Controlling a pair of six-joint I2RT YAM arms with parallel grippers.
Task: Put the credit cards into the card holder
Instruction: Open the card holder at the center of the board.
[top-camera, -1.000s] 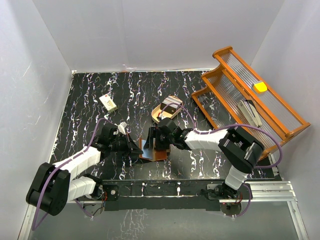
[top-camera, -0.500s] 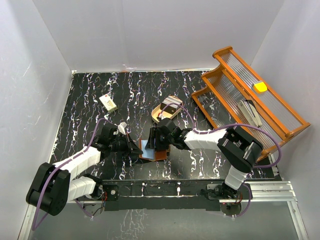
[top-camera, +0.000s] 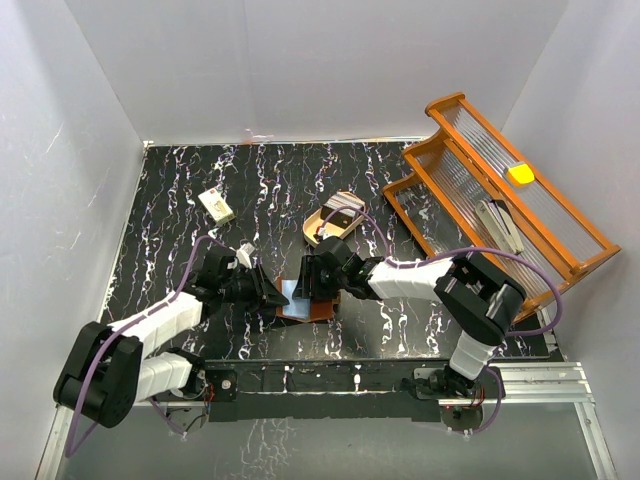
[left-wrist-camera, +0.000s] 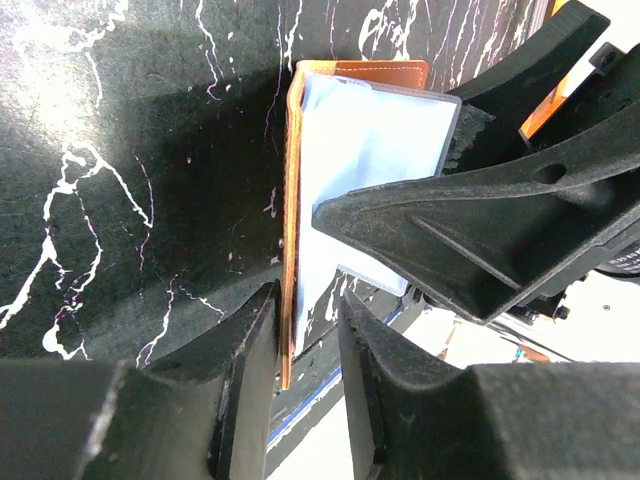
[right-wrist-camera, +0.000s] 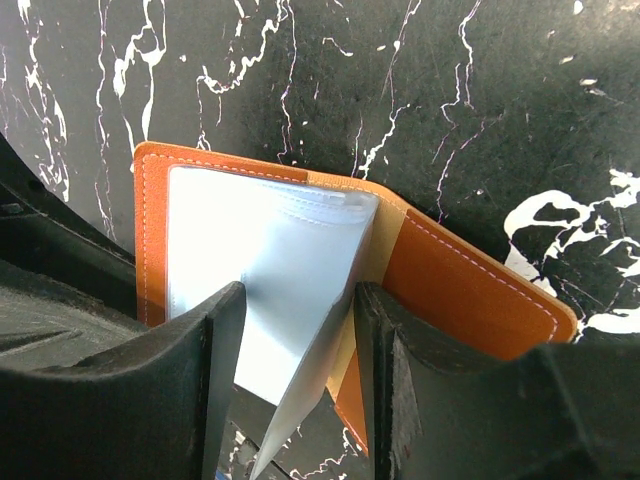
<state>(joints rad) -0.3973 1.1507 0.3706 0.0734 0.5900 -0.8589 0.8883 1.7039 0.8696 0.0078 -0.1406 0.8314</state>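
Near the middle of the table's (top-camera: 180, 190) front edge the brown leather card holder (top-camera: 310, 312) lies open. The left gripper's (left-wrist-camera: 305, 330) jaws stand slightly apart astride its cover edge, and the right gripper's stand apart around its grey-blue pocket leaf. Farther back, toward the centre, the credit cards (top-camera: 342, 212) rest in a beige oval tray (top-camera: 312, 226).

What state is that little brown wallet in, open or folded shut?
Open: the card holder lies spread, its pale blue sleeves fanned upward.
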